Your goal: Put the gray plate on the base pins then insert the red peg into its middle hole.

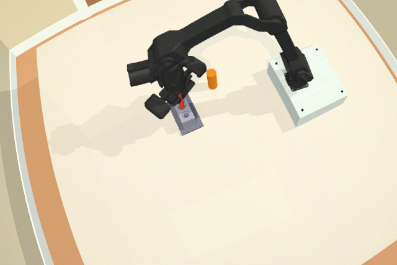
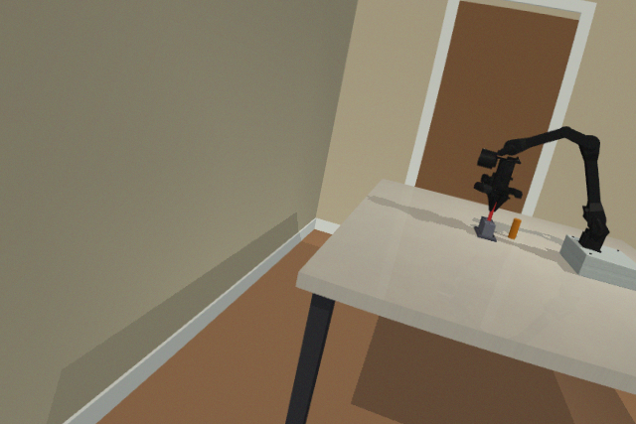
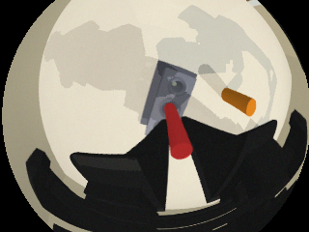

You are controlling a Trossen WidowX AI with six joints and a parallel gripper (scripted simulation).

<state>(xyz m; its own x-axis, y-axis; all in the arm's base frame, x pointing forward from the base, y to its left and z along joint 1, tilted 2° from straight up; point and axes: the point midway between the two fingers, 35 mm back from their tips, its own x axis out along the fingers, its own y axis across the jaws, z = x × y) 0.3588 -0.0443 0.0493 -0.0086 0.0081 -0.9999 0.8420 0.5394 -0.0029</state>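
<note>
The gripper [image 1: 180, 95] [image 2: 493, 208] [image 3: 176, 127] is shut on the red peg [image 1: 182, 103] [image 2: 491, 212] [image 3: 178, 137], just above the gray plate [image 1: 192, 116]. The peg's lower end is at the plate's middle hole, and much of its length shows above the plate. How deep the tip sits cannot be told. The plate appears to lie flat on the gray base [image 1: 193, 130] [image 2: 490, 237] [image 3: 152, 94]. One outer hole, with a round pin end in it, shows beside the peg. The other end of the plate is hidden under the gripper.
An orange cylinder [image 1: 211, 79] [image 2: 514, 228] [image 3: 238, 101] stands upright close beside the base, on the side toward the arm's mount. The arm's pale mounting block [image 1: 324, 72] [image 2: 574, 257] is farther right in the top view.
</note>
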